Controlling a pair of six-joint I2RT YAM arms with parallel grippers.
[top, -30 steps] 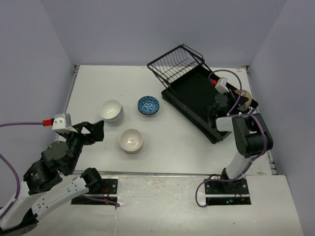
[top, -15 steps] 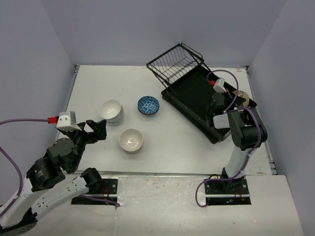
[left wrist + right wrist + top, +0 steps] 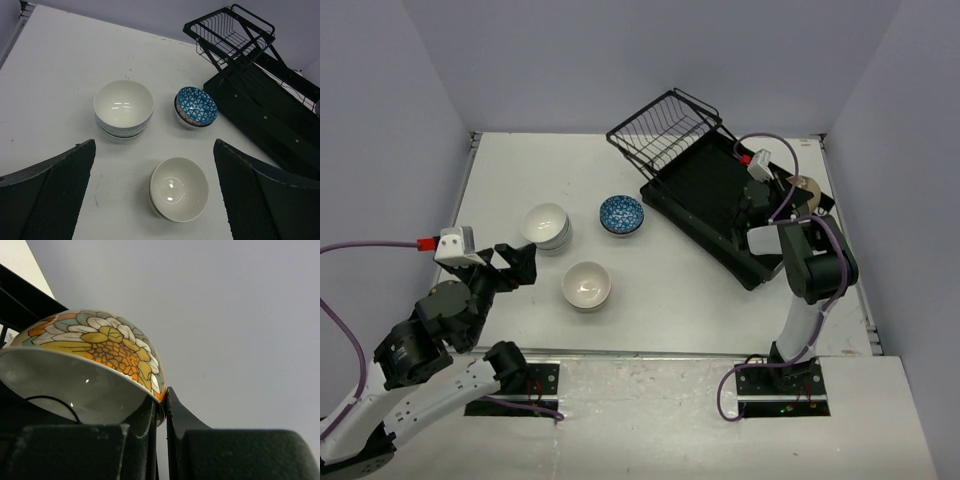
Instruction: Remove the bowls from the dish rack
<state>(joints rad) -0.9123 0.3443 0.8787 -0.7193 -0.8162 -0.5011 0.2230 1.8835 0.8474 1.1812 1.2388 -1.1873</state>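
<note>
**Black rack, pale bowls, one burst of sunflower**

The worktop (image 3: 520, 180) is white with a few faint dark specks. The dish rack (image 3: 720, 200) is black all over, tray and wire basket (image 3: 665, 125) alike. The stacked bowls (image 3: 123, 105) are plain glossy white. The blue bowl (image 3: 196, 106) carries a white triangular lattice on bright blue, with a pinkish edge showing beneath it. The near bowl (image 3: 178, 187) is off-white inside. The flowered bowl (image 3: 95, 347) has white and yellow petals outlined dark, an orange honeycomb centre and touches of teal; its inside is pale grey-white. The left fingers (image 3: 50, 195) are black with a fine mesh texture; the right fingers (image 3: 235, 455) are matt black. The cables (image 3: 360, 250) are purple.
</note>
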